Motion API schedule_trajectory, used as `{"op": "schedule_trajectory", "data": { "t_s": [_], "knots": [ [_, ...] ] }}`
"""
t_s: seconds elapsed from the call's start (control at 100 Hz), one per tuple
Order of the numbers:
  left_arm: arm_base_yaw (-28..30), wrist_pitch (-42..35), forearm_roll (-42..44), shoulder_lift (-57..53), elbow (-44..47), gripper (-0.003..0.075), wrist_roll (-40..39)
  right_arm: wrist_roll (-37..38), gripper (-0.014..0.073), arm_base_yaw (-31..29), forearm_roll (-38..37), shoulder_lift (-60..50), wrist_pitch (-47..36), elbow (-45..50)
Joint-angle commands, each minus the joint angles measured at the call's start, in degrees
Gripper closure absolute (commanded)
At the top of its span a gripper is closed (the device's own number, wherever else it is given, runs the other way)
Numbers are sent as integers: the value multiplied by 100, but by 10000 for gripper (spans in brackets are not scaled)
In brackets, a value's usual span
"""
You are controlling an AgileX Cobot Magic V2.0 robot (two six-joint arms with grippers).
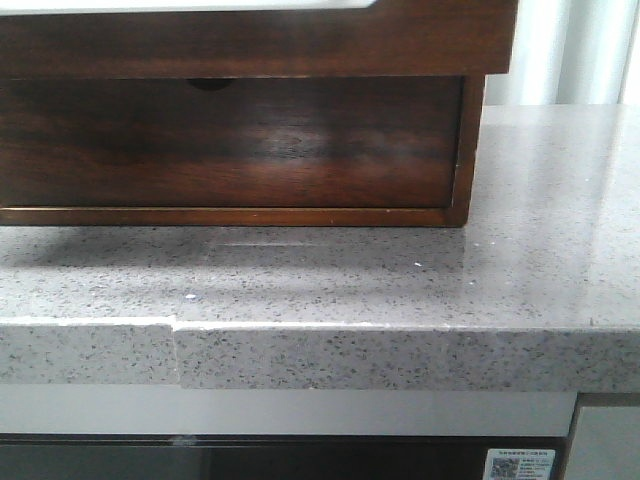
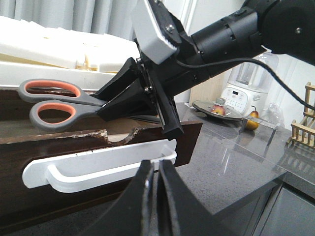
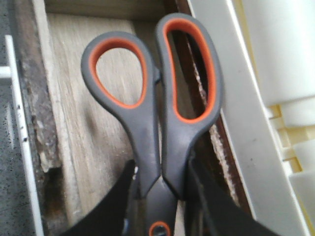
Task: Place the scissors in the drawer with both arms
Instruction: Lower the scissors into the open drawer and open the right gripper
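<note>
In the left wrist view, the left gripper (image 2: 156,196) sits nearest, its two dark fingers pressed almost together with only a thin slit between them and nothing held. Just beyond it is a white handle (image 2: 98,169) on the front of the dark wooden drawer (image 2: 187,142), which stands pulled out, its top edge chipped and ragged. Above the open drawer the right gripper (image 2: 106,98) holds the scissors (image 2: 54,101) roughly level, the grey and orange loops pointing away from the arm. Further back on the grey counter (image 2: 236,152) are a plate of fruit (image 2: 219,109) and a white blender (image 2: 246,88).

The right wrist view looks straight down the scissors (image 3: 157,113): the black fingers (image 3: 115,206) are closed on them just below the two loops, near the pivot, and the pale wooden floor of the drawer (image 3: 83,137) lies underneath. The blades are hidden, so whether they touch the drawer floor cannot be told.

The front view shows only the edge of the speckled counter (image 1: 400,290) and, beyond it, the dark wooden box (image 1: 250,140) resting on it; a lower drawer front with a half-round notch (image 1: 208,84) appears closed, though the picture is dim.
</note>
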Motion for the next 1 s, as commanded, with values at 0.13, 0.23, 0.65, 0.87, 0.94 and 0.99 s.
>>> {"op": "schedule_trajectory", "data": {
  "t_s": [0.13, 0.23, 0.65, 0.87, 0.94, 0.99],
  "knots": [
    [-42, -252, -251, 86, -169, 739, 1, -42, 672, -59, -143, -193, -332, -207],
    [-42, -252, -241, 86, -169, 739, 1, -42, 659, -59, -120, -193, -344, -207],
    [-42, -398, -192, 86, -169, 739, 1, 82, 242, -59, 68, -436, -365, -207],
    [-42, -408, 246, 86, -169, 739, 1, 121, 488, -59, 659, -1112, -230, -207],
    [-42, -408, 543, 86, -169, 739, 1, 121, 585, -59, 853, -1427, -62, -185],
    [-42, -408, 804, 86, -169, 739, 1, 121, 611, -59, 945, -1688, -9, -98]
  ]
}}
